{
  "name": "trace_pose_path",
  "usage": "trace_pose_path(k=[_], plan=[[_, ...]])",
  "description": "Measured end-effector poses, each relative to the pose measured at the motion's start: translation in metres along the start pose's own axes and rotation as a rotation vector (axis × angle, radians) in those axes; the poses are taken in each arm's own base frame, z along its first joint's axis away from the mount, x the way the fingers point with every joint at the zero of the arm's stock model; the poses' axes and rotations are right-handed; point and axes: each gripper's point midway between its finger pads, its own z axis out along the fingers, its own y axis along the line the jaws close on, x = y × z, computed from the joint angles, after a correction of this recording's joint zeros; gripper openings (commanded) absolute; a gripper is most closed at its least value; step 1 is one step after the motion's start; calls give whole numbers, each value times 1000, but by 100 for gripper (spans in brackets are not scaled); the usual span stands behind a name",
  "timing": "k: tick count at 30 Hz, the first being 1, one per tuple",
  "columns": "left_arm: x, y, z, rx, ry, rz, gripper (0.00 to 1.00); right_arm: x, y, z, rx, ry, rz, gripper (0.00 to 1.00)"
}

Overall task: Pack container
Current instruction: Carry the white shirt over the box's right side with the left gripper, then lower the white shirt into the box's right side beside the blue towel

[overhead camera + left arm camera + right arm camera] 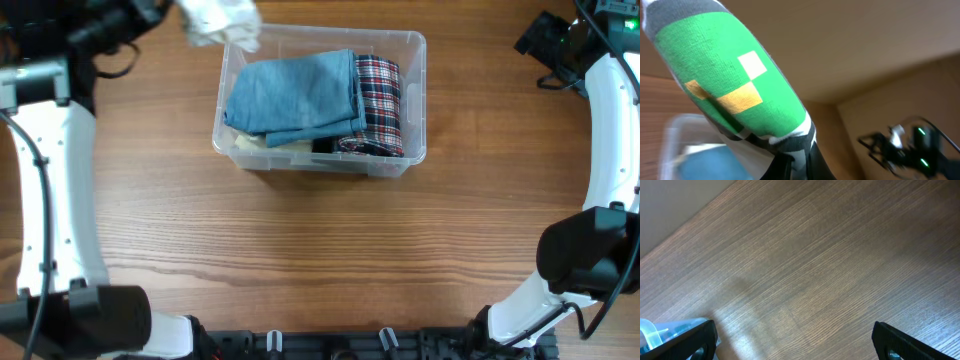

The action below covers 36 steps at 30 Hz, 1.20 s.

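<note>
Worktop (320,230) of streaked brown wood grain spreads wide. The clear plastic container (417,100), round-cornered and thick-rimmed, sits mouth up, long axis left to right. One corner lies just below the left gripper (188,16), well apart from the right gripper (800,347). Inside are folded blue denim (295,90) and plaid cloth (380,100). The left gripper clutches a green knit cloth (725,65); the right gripper gapes wide, empty.

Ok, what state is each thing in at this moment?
container: no lid, partly filled.
blue garment: folded, inside the container.
plaid cloth: folded, inside, beside the blue garment.
sock: held in the air near the container's corner.
left hand: shut on the sock.
right hand: open, empty, above the table.
</note>
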Motion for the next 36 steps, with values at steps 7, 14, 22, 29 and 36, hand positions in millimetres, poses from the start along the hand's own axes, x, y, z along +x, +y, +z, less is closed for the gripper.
trace_pose_path(k=[7,14,22,29,36], plan=[[76,-84,53,172,205,51,4,0,0,0,0,0,0,100],[159,-121,113,258,399,96,4,0,0,0,0,0,0,100],[189,-98,160,254,441,131,4,0,0,0,0,0,0,99],[219,-92,180,259,498,130,4,0,0,0,0,0,0,100],[242,-69,200,221,547,100,4,0,0,0,0,0,0,100]])
